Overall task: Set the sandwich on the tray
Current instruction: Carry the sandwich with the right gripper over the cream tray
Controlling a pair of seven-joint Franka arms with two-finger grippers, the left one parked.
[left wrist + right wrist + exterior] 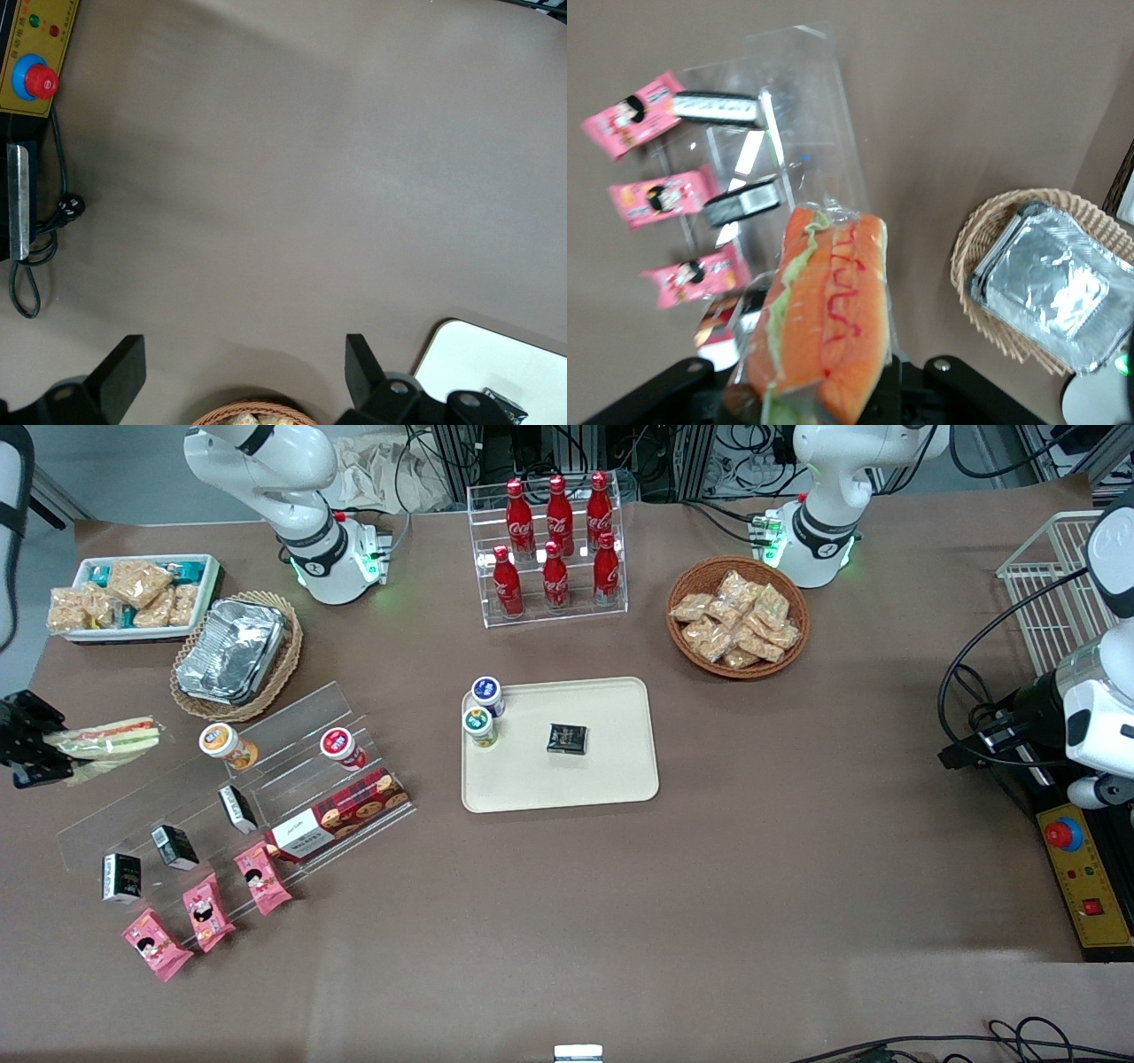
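Black gripper (40, 748) clamped on clear-wrapped long-roll sandwich (111, 740) at working arm's end — carry level, well above acrylic rack (230, 779), toward cream-beige rectangular tray (611, 779); avoid 2 cups (483, 713).

Even, bright overhead light leaves only soft shadows on the brown table (620, 921), glare flashing off the crumpled silver foil containers (1050, 283), while the wrapped orange-and-green sandwich (824, 319) blurs close to the lens.
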